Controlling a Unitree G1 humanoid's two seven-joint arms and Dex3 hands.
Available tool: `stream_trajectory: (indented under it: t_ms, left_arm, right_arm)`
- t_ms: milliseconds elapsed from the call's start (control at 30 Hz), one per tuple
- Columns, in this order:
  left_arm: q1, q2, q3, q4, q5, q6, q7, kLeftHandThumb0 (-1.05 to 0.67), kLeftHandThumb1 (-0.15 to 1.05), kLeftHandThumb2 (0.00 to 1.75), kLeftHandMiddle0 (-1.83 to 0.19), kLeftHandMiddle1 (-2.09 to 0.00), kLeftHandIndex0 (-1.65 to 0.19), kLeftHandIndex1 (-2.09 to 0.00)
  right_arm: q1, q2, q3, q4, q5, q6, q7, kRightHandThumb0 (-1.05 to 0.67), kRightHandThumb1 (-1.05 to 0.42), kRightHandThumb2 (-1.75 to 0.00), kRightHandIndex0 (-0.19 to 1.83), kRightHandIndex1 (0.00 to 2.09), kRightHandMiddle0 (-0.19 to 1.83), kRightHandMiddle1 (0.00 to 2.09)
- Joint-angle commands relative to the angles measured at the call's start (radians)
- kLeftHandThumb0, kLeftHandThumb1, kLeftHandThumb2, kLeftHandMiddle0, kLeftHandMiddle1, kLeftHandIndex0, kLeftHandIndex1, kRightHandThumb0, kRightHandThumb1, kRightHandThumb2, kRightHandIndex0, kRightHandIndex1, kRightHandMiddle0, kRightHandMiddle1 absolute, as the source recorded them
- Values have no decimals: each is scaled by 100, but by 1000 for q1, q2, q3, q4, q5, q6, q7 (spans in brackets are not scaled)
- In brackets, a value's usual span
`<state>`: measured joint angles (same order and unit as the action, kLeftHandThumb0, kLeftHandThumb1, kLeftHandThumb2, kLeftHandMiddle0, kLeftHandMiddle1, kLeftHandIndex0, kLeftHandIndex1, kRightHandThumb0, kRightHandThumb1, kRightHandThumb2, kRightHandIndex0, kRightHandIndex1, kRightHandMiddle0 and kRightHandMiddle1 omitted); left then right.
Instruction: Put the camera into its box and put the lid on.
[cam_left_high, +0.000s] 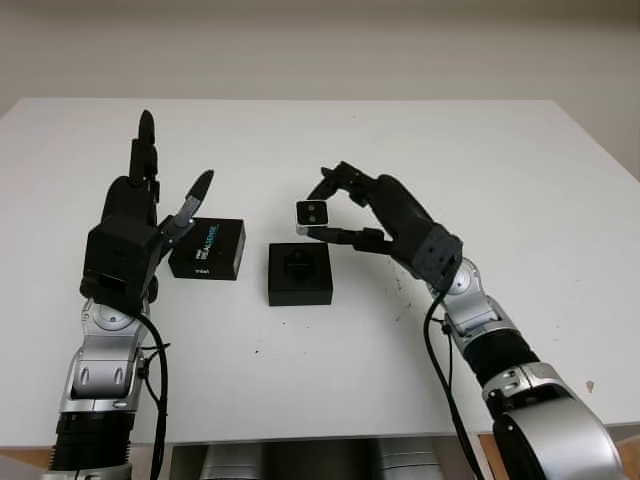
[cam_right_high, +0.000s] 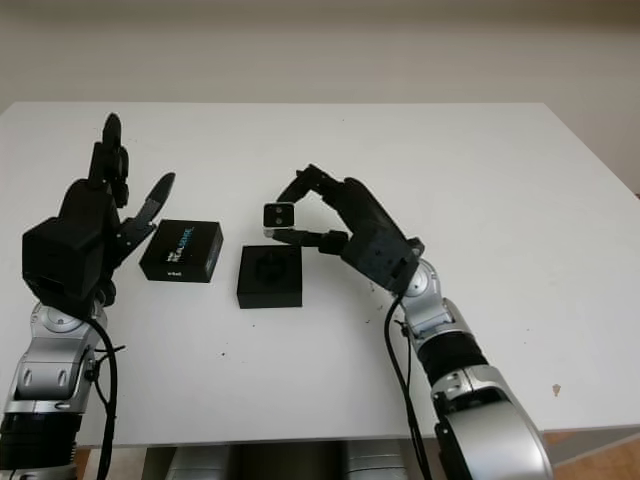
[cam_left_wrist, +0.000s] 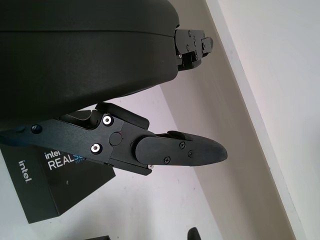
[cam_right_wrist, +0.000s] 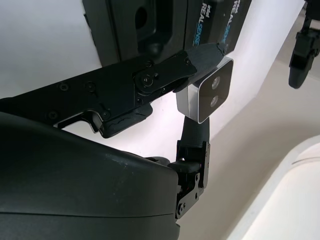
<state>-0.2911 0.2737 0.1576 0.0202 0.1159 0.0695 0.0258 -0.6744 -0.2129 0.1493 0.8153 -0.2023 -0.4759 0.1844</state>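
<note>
**Right hand holds camera above open box; left hand free beside lid**

Nearest: both arms come in from the bottom edge over a white worktop (cam_left_high: 520, 180).

Open box (cam_left_high: 300, 274): black, square, sits flat on the worktop about centre, dark foam insert visible inside, nothing in it. Lid (cam_left_high: 208, 248): black, printed "intel REALSENSE", lies flat on the worktop just beside the box on its left, a narrow gap between them, not on the box.

Right hand (cam_left_high: 345, 208): raised off the worktop, over the far right corner of the box. Fingers curled in and clamped on the camera (cam_left_high: 311, 213). One finger presses it from above, another from below; right wrist view shows the same pinch, with a fingertip (cam_right_wrist: 202, 57) on one end of the body and another finger under it. Camera (cam_right_wrist: 207, 94): small, silver-sided with a dark front face and two lenses, held clear of the box, not touching the insert. Front face is turned toward the head camera.

Left hand (cam_left_high: 150, 205): raised, palm side toward the lid, holds nothing, open. Thumb tip (cam_left_high: 203, 182) hangs above the lid, no contact visible. Left wrist view shows that finger (cam_left_wrist: 180, 152) stretched out over the lid (cam_left_wrist: 55, 182), gap between them.

Beyond: bare worktop to its far edge, then a pale wall (cam_left_high: 320, 50).
</note>
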Motion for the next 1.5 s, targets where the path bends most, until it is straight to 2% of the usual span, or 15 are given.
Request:
stream_trajectory:
  t_ms: [0, 433, 1467]
  left_arm:
    - [-1, 0, 1, -17, -4, -1, 0, -58, 105, 31, 9, -5, 11, -5]
    - [1, 1, 0, -21, 11, 7, 6, -61, 105, 30, 8, -6, 10, -6]
    - [3, -1, 0, -23, -3, 9, 2, -59, 105, 30, 10, -5, 12, -5]
  right_arm:
    - [5, 9, -4, -9, 12, 16, 9, -53, -103, -6, 23, 4, 44, 151]
    - [17, 35, -1, 46, 15, 36, 1, -54, -102, -5, 23, 5, 45, 157]
    - [87, 54, 27, -32, -24, 40, -42, -50, -103, -5, 25, 6, 41, 157]
